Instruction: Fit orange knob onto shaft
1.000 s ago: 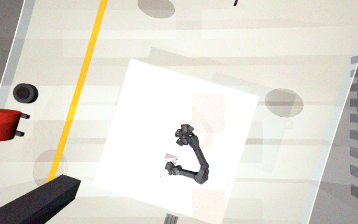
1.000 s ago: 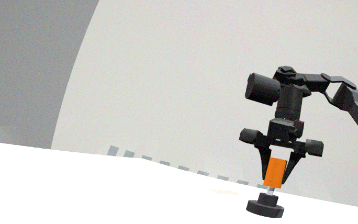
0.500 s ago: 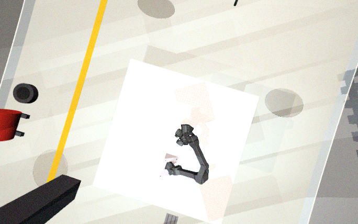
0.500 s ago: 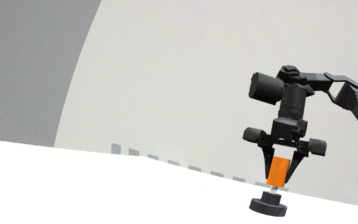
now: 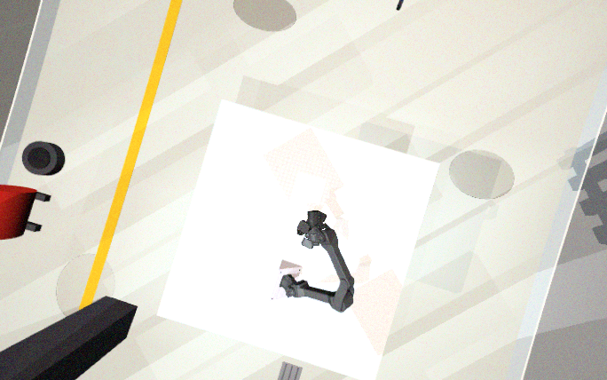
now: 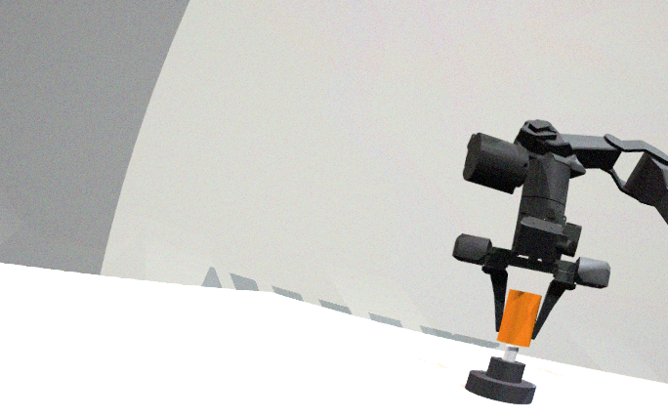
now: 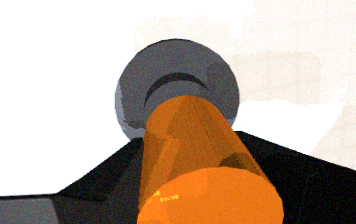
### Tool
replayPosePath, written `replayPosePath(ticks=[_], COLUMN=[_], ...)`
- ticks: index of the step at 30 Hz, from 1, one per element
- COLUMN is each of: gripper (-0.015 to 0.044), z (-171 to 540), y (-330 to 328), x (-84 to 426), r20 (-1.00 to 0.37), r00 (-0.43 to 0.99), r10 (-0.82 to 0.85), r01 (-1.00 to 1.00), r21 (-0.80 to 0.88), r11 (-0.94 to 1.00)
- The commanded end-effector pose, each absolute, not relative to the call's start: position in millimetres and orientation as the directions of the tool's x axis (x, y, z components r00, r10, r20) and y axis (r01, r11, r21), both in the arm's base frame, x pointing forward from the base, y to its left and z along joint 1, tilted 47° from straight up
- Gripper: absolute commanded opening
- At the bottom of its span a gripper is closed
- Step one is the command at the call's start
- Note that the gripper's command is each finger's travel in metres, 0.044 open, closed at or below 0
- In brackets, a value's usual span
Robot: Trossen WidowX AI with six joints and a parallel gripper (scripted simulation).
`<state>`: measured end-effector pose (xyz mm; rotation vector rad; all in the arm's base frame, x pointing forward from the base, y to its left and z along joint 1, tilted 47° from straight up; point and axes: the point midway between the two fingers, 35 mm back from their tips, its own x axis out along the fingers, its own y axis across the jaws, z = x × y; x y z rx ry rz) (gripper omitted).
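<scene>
A white tabletop (image 5: 224,215) (image 6: 147,355) carries the dark round pedestal (image 6: 499,388) (image 7: 175,55) and the arm's base.

Yellow Stripe Runs Past White Table

Seen from above, a yellow stripe (image 5: 134,143) slants from twelve toward seven o'clock, left of the white table (image 5: 232,178) (image 6: 196,345). A dark round canister (image 5: 43,158) stands at nine o'clock, just above a red object (image 5: 13,211) with two dark prongs, perhaps a container. A thick black beam (image 5: 71,340) juts in from seven o'clock.
</scene>
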<state>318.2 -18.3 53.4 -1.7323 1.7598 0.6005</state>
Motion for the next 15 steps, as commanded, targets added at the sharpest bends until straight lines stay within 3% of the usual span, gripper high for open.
replayPosePath(ticks=[1, 15], gripper=[0.0000, 0.0000], z=[55.5, 52.0], y=[-18.0, -21.0], x=[323.6, 324.7], r20=[-0.687, -0.687], r00=[0.029, 0.029], r10=[-0.726, -0.726], r01=[-0.998, -0.998], r21=[-0.061, -0.061], r11=[0.018, 0.018])
